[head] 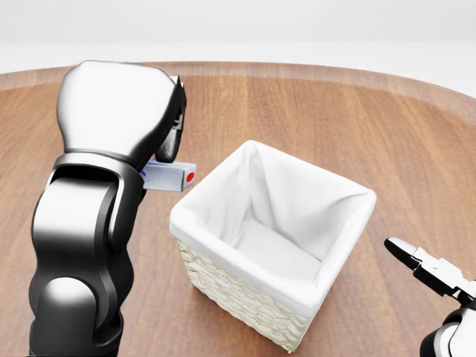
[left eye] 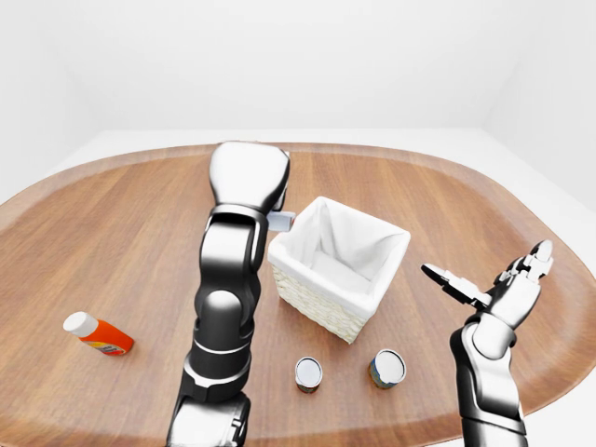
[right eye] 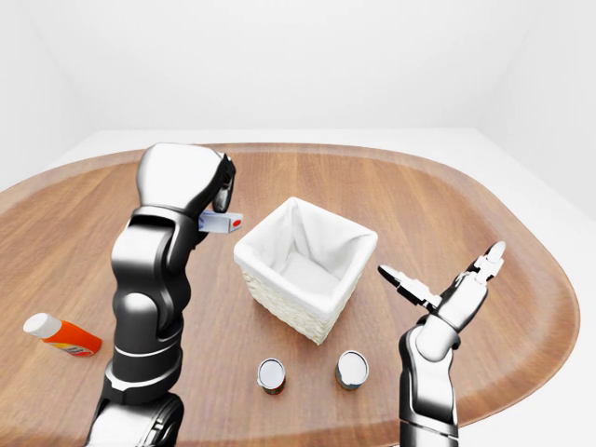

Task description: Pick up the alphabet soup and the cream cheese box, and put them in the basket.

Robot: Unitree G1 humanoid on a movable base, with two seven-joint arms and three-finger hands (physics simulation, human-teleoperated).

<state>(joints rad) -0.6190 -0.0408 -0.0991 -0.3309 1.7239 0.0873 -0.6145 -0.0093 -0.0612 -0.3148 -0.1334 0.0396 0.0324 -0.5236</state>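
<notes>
Starting nearest us, two cans [right eye: 270, 373] stand untouched below the basket [head: 297, 294]; we can't tell which is the alphabet soup. Our right hand [left eye: 507, 289] hangs splayed and empty. Our left hand [head: 123, 111] clamps the cream cheese box [head: 169, 176] just left of the rim; we should carry it over the white lining before letting go.

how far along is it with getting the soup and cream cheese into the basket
Nothing is in the basket yet; its white lining shows bare. In hand: the left hand grips the cream cheese box, held up just left of the basket rim in the head view. Left to do: drop the box in, then fetch the soup. Two cans lie on the table below the basket; which one is the soup I cannot tell. The right hand is open.
</notes>
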